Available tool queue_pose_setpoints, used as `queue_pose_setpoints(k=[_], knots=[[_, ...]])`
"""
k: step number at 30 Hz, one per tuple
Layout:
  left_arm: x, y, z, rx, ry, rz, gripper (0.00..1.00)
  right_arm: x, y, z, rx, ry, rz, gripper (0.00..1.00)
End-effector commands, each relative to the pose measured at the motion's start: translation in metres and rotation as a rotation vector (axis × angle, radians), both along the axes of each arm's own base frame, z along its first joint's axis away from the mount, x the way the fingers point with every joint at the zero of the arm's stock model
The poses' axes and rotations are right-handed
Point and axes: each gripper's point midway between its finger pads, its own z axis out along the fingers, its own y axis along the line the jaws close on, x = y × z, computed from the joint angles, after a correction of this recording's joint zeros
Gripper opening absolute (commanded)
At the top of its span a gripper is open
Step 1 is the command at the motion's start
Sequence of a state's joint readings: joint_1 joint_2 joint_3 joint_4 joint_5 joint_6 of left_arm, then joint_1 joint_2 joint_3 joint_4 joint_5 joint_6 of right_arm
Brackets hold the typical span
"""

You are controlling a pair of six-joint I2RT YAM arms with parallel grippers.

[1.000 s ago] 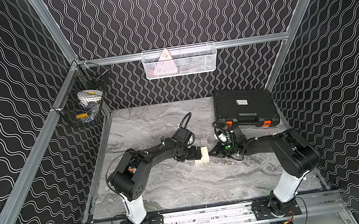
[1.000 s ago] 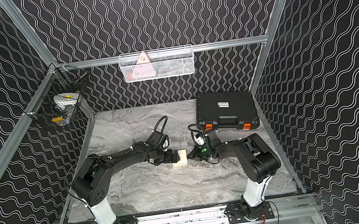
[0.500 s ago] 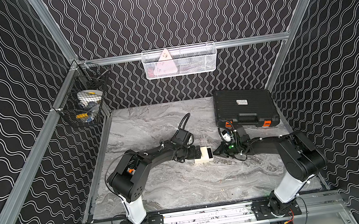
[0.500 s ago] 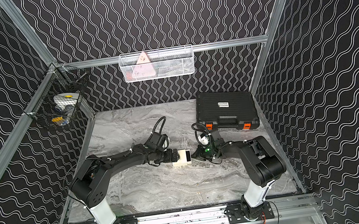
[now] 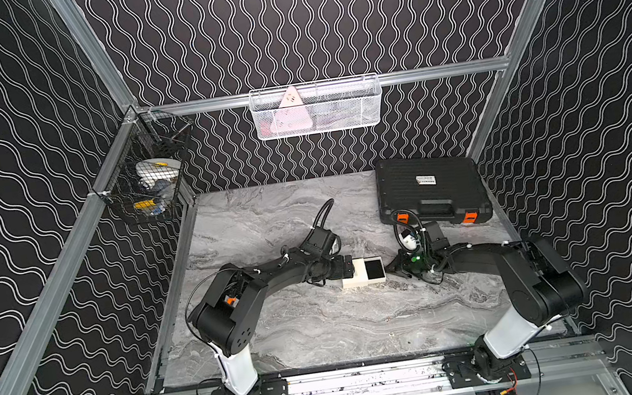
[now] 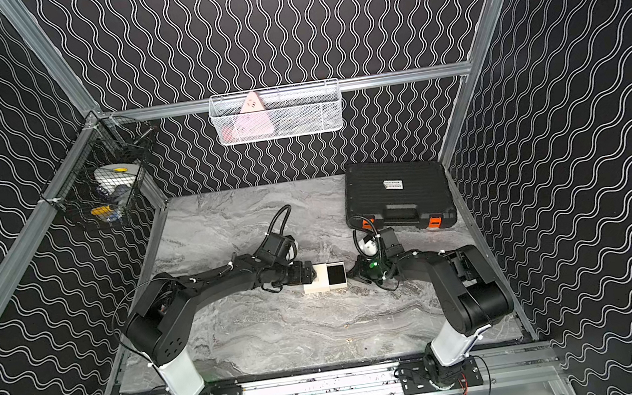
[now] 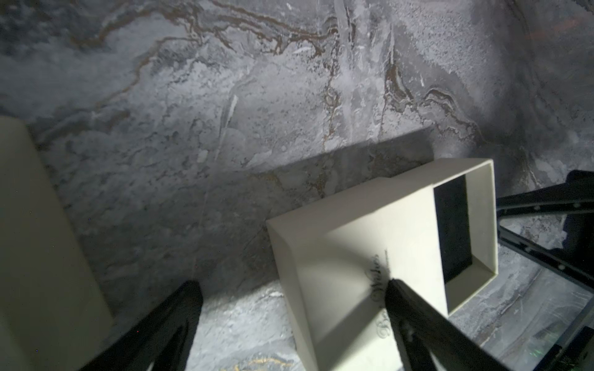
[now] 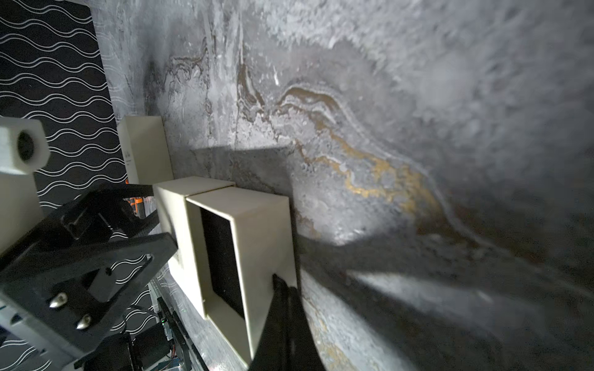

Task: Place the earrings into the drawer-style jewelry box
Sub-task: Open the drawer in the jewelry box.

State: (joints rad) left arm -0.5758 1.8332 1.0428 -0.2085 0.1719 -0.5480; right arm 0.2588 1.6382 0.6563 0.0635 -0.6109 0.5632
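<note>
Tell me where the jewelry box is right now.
In both top views the jewelry box sits mid-table between the arms, with the left gripper at its sleeve end and the right gripper at the open drawer's end.

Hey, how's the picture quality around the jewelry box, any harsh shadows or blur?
In both top views, light is even and the jewelry box sharp; in the left wrist view it throws a hard-edged shadow on the table, with dark corners; in the right wrist view the far table is soft, and long shadows run from the shut right gripper.
</note>
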Motion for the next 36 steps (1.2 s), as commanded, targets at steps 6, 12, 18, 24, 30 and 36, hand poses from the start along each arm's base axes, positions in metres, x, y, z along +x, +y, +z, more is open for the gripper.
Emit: queue_pose_setpoints(k=[6,12,18,24,30,36], knots=[[-0.047,0.06,-0.046,0.276,0.201,0.053,0.95,0.001,-0.008,-0.003,-0.037,0.008,-0.018,0.0],[-0.047,0.059,-0.047,0.272,0.202,0.049,0.95,0.003,-0.007,-0.004,-0.03,0.012,-0.015,0.0],[-0.045,0.058,-0.046,0.268,0.195,0.044,0.95,0.005,-0.007,-0.005,-0.034,0.016,-0.02,0.0],[-0.045,0.058,-0.046,0.271,0.193,0.043,0.96,0.008,-0.007,-0.006,-0.04,0.017,-0.024,0.0],[-0.042,0.052,-0.04,0.246,0.179,0.034,0.98,0.007,-0.008,0.001,-0.042,0.017,-0.02,0.16],[-0.015,0.037,0.032,0.182,0.043,0.046,0.99,0.014,-0.029,0.036,-0.108,-0.063,-0.075,0.47]])
